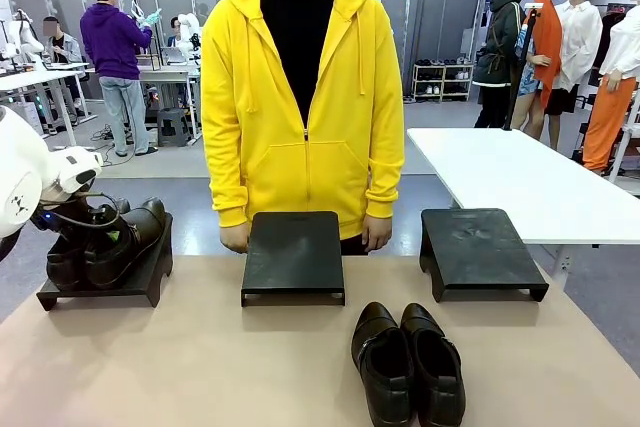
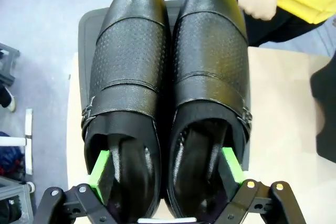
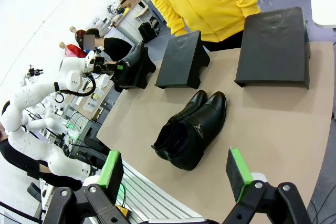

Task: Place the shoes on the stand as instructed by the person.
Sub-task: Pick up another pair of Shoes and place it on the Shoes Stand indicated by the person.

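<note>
The blackish-brown strap shoes (image 1: 110, 242) sit side by side on the left stand (image 1: 150, 282). My left gripper (image 1: 85, 232) is at their heels. In the left wrist view the strap shoes (image 2: 168, 66) fill the frame, and my left gripper (image 2: 165, 169) is open, with one green pad (image 2: 100, 166) inside each shoe's opening, against the outer side. The glossy black pair (image 1: 408, 362) stands on the table near the front. My right gripper (image 3: 176, 174) hangs open and empty, back from the glossy pair (image 3: 189, 129). The person (image 1: 300, 97) stands behind the middle stand.
The bare middle stand (image 1: 293, 252) and right stand (image 1: 480, 247) sit along the far edge. The person's hands (image 1: 235, 237) rest by the middle stand. A white table (image 1: 520, 177) stands beyond at the right. The table's front left is bare tan surface.
</note>
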Available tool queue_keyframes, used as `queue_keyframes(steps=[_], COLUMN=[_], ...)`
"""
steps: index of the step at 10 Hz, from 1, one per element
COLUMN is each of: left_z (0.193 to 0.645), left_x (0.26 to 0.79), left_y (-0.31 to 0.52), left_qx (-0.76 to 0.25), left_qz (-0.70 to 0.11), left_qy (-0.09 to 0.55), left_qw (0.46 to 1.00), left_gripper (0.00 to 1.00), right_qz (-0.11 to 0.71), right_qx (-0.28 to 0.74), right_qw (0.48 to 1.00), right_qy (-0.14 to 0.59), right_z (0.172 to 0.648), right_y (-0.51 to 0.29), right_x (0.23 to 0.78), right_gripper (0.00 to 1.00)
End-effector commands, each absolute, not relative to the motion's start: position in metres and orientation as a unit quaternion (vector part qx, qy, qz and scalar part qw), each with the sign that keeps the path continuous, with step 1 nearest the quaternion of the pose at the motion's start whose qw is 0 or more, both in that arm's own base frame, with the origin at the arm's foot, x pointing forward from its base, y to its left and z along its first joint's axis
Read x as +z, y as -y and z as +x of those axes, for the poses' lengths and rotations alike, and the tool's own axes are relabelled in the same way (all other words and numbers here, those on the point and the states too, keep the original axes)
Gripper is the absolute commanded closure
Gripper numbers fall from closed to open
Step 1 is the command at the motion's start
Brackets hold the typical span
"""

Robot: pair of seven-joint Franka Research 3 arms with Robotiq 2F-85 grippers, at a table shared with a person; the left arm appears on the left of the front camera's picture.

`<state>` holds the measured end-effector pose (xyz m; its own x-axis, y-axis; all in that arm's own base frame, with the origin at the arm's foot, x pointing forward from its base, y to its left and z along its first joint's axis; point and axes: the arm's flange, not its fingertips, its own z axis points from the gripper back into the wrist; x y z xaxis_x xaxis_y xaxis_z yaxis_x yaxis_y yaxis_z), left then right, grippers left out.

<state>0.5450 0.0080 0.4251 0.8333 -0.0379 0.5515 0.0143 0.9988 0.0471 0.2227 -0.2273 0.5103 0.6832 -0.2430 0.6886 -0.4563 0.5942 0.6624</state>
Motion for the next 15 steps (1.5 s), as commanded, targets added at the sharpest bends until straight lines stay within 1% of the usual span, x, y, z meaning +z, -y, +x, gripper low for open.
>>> queue_keyframes(steps=[1,3,5,7,8,9,10,13,15], left_z=[0.525,0.478,0.428,0.373,0.349,0.326,0.304,0.276,0.271], left_x=[0.471,0.515,0.537,0.544,0.537,0.524,0.504,0.437,0.41], left_y=[-0.026,-0.037,-0.061,-0.093,-0.113,-0.133,-0.152,-0.184,-0.198], left_qx=[-0.032,-0.061,-0.079,-0.109,-0.114,-0.117,-0.108,-0.07,-0.06], left_qz=[-0.051,-0.133,-0.182,-0.299,-0.347,-0.416,-0.486,-0.554,-0.582], left_qy=[0.242,0.184,0.129,0.134,0.137,0.138,0.173,0.219,0.236], left_qw=[0.968,0.972,0.972,0.939,0.921,0.891,0.85,0.8,0.776], left_gripper=[0.0,0.0,0.0,0.0,0.0,0.0,0.0,0.0,0.0], right_qz=[0.445,0.445,0.445,0.445,0.445,0.445,0.445,0.445,0.445], right_qx=[0.074,0.074,0.074,0.074,0.074,0.074,0.074,0.074,0.074], right_qw=[0.797,0.797,0.797,0.797,0.797,0.797,0.797,0.797,0.797], right_qy=[0.401,0.401,0.401,0.401,0.401,0.401,0.401,0.401,0.401], right_z=[0.223,0.223,0.223,0.223,0.223,0.223,0.223,0.223,0.223], right_y=[0.228,0.228,0.228,0.228,0.228,0.228,0.228,0.228,0.228], right_x=[0.511,0.511,0.511,0.511,0.511,0.511,0.511,0.511,0.511], right_gripper=[0.0,0.0,0.0,0.0,0.0,0.0,0.0,0.0,0.0])
